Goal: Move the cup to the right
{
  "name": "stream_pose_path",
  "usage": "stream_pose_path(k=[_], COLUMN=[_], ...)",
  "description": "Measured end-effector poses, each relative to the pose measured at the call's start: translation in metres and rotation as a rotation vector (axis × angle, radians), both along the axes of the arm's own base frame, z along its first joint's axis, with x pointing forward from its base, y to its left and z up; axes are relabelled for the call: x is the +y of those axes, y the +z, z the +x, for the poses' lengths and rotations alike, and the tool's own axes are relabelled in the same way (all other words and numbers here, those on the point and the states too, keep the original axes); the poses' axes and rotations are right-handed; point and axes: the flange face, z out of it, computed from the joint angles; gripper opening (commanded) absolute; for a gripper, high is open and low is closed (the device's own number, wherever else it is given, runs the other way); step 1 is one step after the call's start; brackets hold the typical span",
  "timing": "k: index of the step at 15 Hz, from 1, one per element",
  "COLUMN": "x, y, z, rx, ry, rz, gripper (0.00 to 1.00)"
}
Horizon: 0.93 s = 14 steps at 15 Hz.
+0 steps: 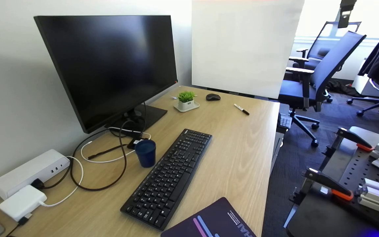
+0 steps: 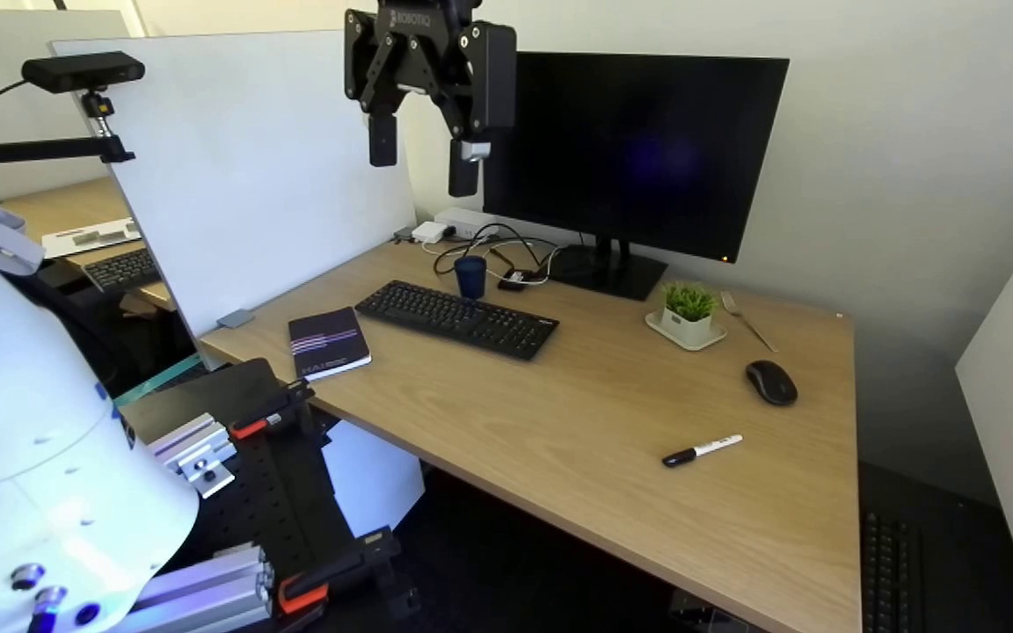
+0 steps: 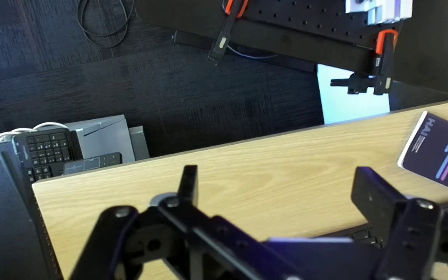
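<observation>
Leftmost on the wood-grain surface (image 2: 577,396) in an exterior view there's a dark notebook (image 2: 329,343), stripes on its cover. Next over, the hand (image 2: 423,176) hangs high above the surface, fingers spread pretty wide. Then the black keyboard (image 2: 458,319), and the little dark blue cup (image 2: 470,278) standing upright just beside its long edge, on the side toward the monitor (image 2: 634,158); can't tell if cup and keyboard actually touch. Further right, a white pot (image 2: 687,330) with a green plant (image 2: 688,301) sits on a small tray (image 2: 716,335), a marker (image 2: 710,447) lies nearer the front edge, then a fork (image 2: 748,323) and finally a black mouse (image 2: 771,382).
</observation>
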Motion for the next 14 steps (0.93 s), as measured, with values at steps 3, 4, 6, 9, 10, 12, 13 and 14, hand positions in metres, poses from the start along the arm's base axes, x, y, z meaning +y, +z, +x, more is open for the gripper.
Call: stream_pose_path(k=[3,4,6,9,10,12,13,14], x=[0.028,0.039,0.064,0.094,0.101,0.111,0.115,0.119], y=[-0.009,-0.013,-0.02,-0.03,-0.034,-0.041,-0.045,-0.05], z=[0.02,0.027,0.039,0.053,0.056,0.062,0.065,0.068], rx=[-0.048,-0.06,-0.082,-0.104,-0.108,-0.114,-0.116,-0.119], ry=[0.02,0.034,0.065,0.11,0.123,0.143,0.153,0.16], rz=[-0.042,-0.055,-0.079,-0.102,-0.107,-0.113,-0.115,-0.116], gripper=[1.0,1.0,1.0,1.0,1.0,1.0,1.0,1.0])
